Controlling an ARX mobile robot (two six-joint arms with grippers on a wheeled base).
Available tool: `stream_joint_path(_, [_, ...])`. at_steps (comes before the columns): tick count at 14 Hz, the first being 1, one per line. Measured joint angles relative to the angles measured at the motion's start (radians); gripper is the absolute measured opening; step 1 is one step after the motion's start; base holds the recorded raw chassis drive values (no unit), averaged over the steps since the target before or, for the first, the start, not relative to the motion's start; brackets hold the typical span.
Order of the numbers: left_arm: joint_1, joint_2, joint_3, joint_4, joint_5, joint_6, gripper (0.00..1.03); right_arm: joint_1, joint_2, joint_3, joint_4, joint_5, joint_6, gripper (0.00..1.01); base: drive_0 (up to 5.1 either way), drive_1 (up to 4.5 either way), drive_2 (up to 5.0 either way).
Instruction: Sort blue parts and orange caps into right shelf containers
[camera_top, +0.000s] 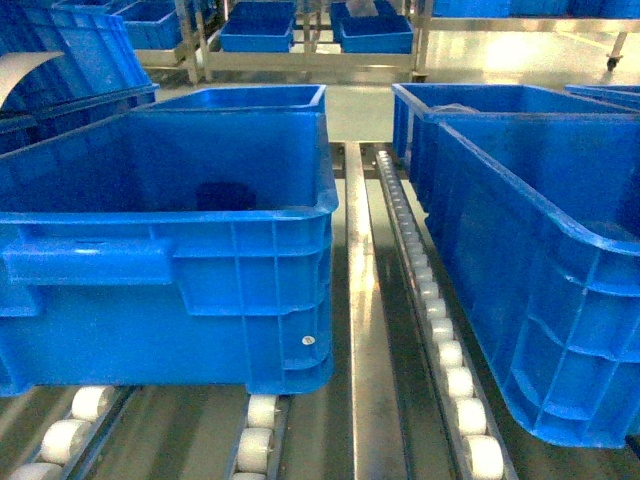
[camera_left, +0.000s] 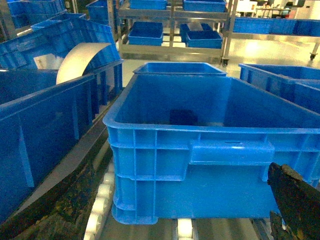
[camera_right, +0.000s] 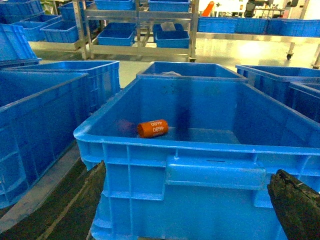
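While one orange cap (camera_right: 152, 128) already lies on the floor of the crate (camera_right: 200, 150) that fills the centre of my right wrist view, near its far left corner, I judge the sorting barely begun. Just left of the cap is a faint reddish shape I cannot make out. The crate (camera_left: 210, 150) in the middle of my left wrist view holds only a dark patch on its floor; whether that is a part or a shadow, I cannot tell. No blue parts show clearly anywhere, so nearly all the work seems left.

Both my arms sit low and pulled back, each looking level across the near rim of its own crate. In the head view neither arm appears: only the two crates on roller tracks (camera_top: 440, 330). My jaws hold nothing visible. Dark finger edges frame the lower corners of each wrist view, well apart, so both jaws look spread.
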Motion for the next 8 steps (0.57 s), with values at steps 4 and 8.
stream_joint_path(4, [0.0,0.0,0.0,0.0,0.0,0.0,0.98,0.0,0.0,0.0,0.0,0.0,0.0,0.98,0.0,0.0,0.0])
stream_joint_path(8, [0.0,0.0,0.0,0.0,0.0,0.0,0.98,0.0,0.0,0.0,0.0,0.0,0.0,0.98,0.0,0.0,0.0])
